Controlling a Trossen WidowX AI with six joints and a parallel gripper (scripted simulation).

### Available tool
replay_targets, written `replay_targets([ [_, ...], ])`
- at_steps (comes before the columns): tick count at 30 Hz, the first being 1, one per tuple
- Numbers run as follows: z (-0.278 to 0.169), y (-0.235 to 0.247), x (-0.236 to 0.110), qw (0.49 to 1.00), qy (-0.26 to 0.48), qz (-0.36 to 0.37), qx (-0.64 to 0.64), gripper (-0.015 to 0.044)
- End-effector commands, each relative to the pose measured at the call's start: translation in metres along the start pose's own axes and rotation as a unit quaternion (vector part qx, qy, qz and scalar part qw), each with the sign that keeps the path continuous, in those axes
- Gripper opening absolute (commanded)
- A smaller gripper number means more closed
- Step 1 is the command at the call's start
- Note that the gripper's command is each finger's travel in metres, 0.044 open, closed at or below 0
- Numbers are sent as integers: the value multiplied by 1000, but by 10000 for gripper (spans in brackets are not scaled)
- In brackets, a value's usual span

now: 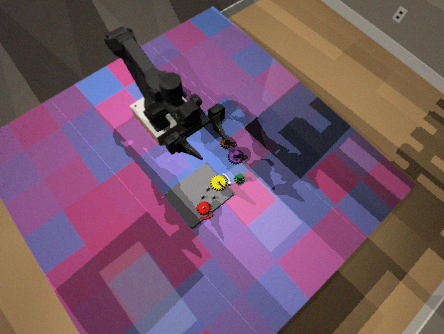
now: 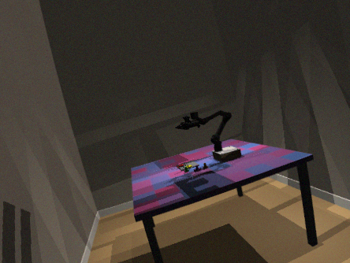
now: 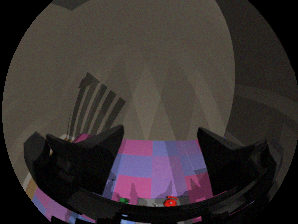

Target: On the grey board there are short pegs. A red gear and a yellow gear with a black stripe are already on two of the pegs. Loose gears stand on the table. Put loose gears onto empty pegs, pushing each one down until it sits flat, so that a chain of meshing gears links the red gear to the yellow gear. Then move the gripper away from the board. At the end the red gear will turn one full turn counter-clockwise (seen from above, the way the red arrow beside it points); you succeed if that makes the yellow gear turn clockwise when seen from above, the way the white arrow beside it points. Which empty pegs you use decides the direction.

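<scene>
The grey board point(image 1: 182, 196) bears a red gear point(image 1: 203, 210) point(image 3: 168, 203) and a yellow gear point(image 1: 218, 184) with a black stripe. Several small pegs, all of them bare, stand between and beside these gears. A green gear point(image 1: 239, 178) point(image 3: 124, 200), a purple gear point(image 1: 235, 157) and an orange-brown gear point(image 1: 225, 144) stand loose on the table, off the board's edge. My gripper point(image 1: 215, 148) point(image 2: 178, 127) point(image 3: 161, 131) is open and empty, well above the table. The board is mostly hidden in the wrist view.
The arm's base point(image 1: 145, 119) point(image 2: 226, 153) stands on the patchwork table point(image 1: 135, 185) point(image 2: 165, 189). A red curved arrow point(image 1: 206, 217) lies by the red gear and a white arrow point(image 1: 228, 179) by the yellow gear. Dark shadows cross the table.
</scene>
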State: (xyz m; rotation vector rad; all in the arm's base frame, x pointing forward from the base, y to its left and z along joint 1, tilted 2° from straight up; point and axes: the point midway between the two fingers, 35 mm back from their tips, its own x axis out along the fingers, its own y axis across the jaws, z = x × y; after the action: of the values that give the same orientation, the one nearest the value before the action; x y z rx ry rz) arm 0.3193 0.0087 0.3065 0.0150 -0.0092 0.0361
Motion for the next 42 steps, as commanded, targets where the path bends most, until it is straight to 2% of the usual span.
replay_targets([
  [1, -2, 2, 1, 1000, 5, 2, 4, 426],
  [3, -17, 15, 7, 998, 42, 21, 34, 440],
  [7, -66, 57, 16, 978, 164, 62, 114, 440],
  [12, -135, 102, 8, 917, 340, 57, 201, 440],
  [17, -199, 139, -25, 826, 507, -8, 248, 440],
  [23, -261, 165, -93, 694, 660, -168, 235, 440],
  [26, -271, 168, -110, 664, 681, -217, 220, 440],
  [36, -271, 171, -108, 664, 681, -217, 220, 440],
  [42, -286, 171, -109, 664, 681, -217, 220, 440],
])
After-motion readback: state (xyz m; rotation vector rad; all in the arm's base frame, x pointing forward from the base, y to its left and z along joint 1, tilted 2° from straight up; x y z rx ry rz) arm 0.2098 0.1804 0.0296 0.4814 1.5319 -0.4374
